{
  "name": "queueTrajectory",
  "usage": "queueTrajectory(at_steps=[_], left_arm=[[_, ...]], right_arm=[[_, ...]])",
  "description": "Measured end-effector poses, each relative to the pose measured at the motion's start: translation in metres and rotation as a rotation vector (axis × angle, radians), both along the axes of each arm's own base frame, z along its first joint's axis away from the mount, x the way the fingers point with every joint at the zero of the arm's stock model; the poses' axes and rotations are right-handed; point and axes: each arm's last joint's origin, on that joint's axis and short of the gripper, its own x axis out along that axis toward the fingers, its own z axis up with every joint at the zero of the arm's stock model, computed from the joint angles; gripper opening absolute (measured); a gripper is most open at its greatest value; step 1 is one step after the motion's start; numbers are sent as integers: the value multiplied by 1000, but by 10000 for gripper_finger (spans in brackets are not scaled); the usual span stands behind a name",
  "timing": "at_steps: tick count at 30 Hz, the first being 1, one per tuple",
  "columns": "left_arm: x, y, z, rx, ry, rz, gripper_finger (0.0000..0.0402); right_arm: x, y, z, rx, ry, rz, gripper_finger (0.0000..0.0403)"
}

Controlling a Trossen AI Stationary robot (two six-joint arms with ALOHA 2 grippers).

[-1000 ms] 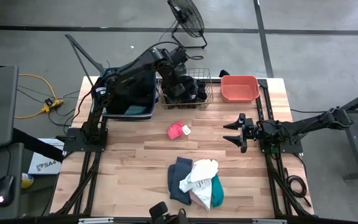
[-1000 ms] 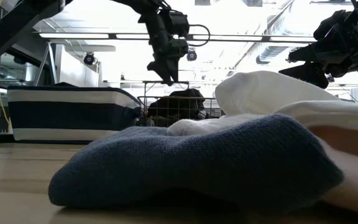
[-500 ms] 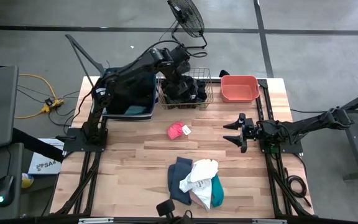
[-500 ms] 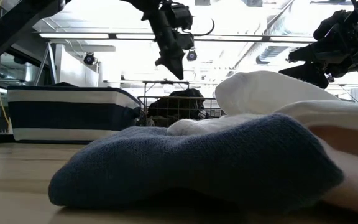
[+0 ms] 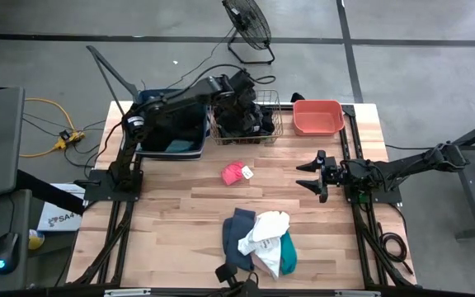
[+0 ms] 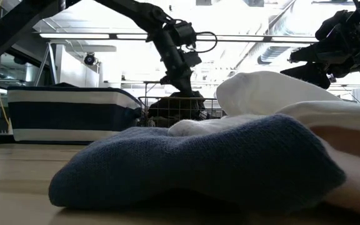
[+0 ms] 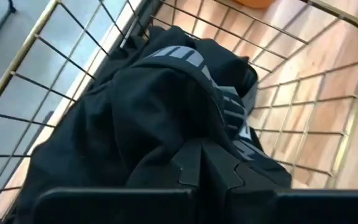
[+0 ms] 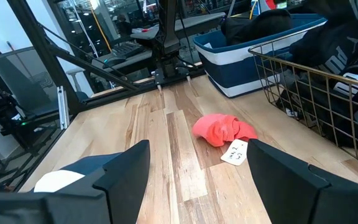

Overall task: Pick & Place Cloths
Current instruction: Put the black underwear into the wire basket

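Black cloths (image 5: 252,120) fill the wire basket (image 5: 277,125) at the table's far edge. My left gripper (image 7: 207,163) is shut and reaches down into the basket, its tips against the top black cloth (image 7: 166,106). A bright pink cloth (image 5: 236,172) with a white tag lies mid-table. Near the front edge, slate-blue (image 5: 237,235), white (image 5: 268,229) and teal (image 5: 288,252) cloths lie in a heap. My right gripper (image 5: 308,176) hovers open at the right, level, pointing toward the pink cloth (image 8: 222,129). My left gripper meets the top of the black cloth heap (image 6: 181,97) with its shut fingertips (image 7: 194,168), coming from above and slanting down. Its own fingers hide the exact spot. The cloth lies bunched in the basket, resting on its wire floor.
A navy-and-white tub (image 5: 171,136) stands left of the basket and a coral tub (image 5: 317,116) to its right. A floor fan (image 5: 247,25) stands beyond the far edge. Bare wood lies between the pink cloth and the heap.
My left gripper has shut. It rose a little above the basket, then went toward the table's right edge and down onto the black cloth in the basket. My right arm has kept still.
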Motion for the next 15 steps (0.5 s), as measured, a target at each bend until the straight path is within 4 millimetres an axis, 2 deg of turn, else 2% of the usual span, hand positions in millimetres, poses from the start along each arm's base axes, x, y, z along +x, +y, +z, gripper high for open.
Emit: queueTrajectory(at_steps=[5, 10, 15], left_arm=[[-1, 2, -7, -27, -5, 35, 0], [1, 1, -7, -73, -44, -3, 0], [0, 0, 14, -51, -90, -10, 0]], right_arm=[[0, 0, 0, 0, 0, 0, 260], [0, 0, 0, 0, 0, 0, 260], [0, 0, 0, 0, 0, 0, 260]])
